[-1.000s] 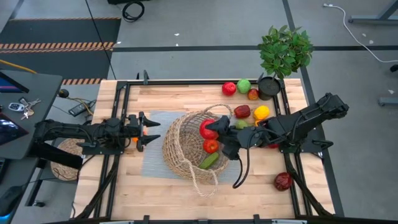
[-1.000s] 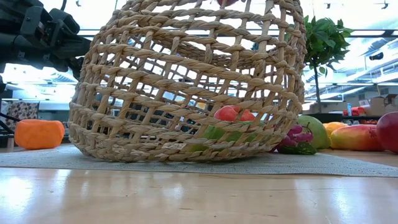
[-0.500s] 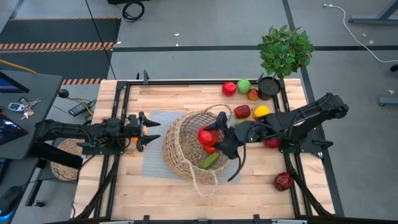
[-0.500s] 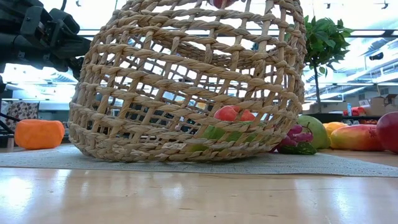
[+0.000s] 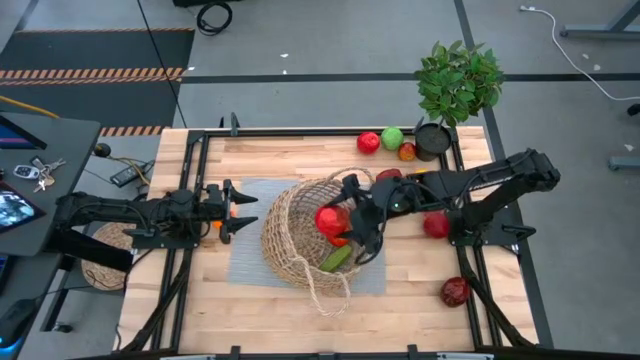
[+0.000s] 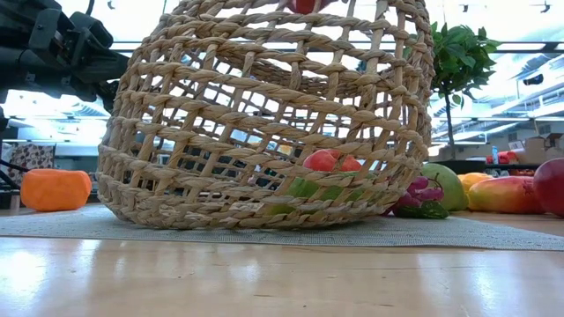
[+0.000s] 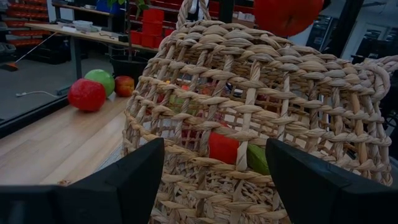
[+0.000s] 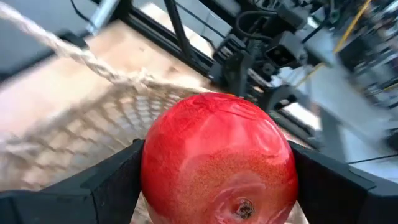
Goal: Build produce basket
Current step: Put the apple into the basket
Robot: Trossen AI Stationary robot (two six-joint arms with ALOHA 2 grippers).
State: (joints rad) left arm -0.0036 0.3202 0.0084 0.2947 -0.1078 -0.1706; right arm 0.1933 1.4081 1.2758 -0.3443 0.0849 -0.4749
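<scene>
Right end effector (image 5: 340, 222) is gripping a red fruit (image 5: 331, 220) over the basket (image 5: 300, 245) mid-surface; release looks imminent. Left end effector (image 5: 235, 210) is waiting open beside the basket's left.

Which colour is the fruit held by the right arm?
Red fruit, clearest in right wrist view.
</scene>
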